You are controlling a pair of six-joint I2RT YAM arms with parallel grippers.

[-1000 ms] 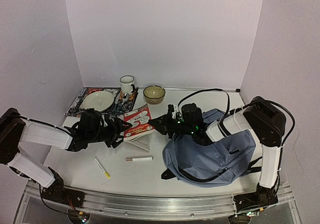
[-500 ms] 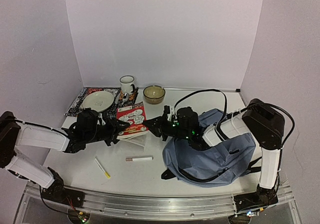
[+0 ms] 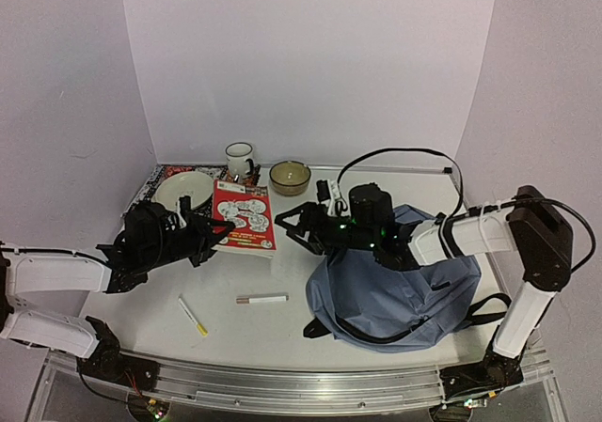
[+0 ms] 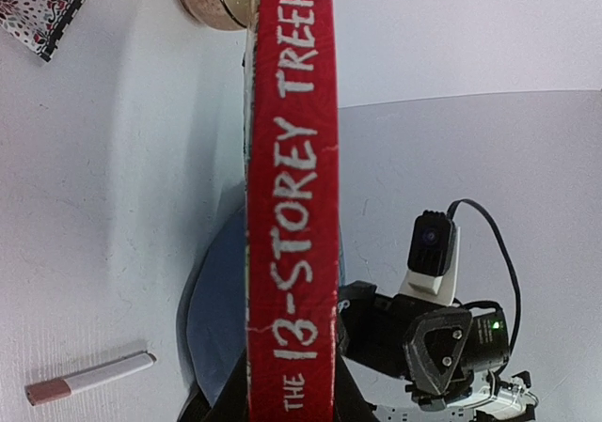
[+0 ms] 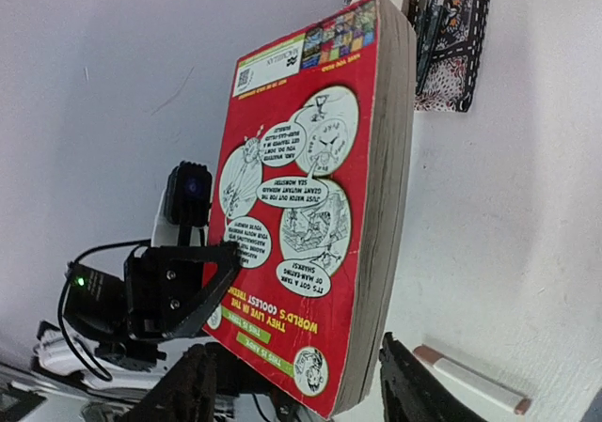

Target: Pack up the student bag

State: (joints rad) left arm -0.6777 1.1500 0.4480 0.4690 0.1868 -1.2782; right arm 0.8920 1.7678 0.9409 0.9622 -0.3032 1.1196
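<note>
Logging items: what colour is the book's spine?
Spine red, white lettering; best in left wrist view.

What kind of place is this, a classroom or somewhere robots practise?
Probably a robot practice booth, not a classroom. Plain white walls box in one table, a left arm and right arm are bolted at its near edge, and a student bag, red book and mug are props.
</note>
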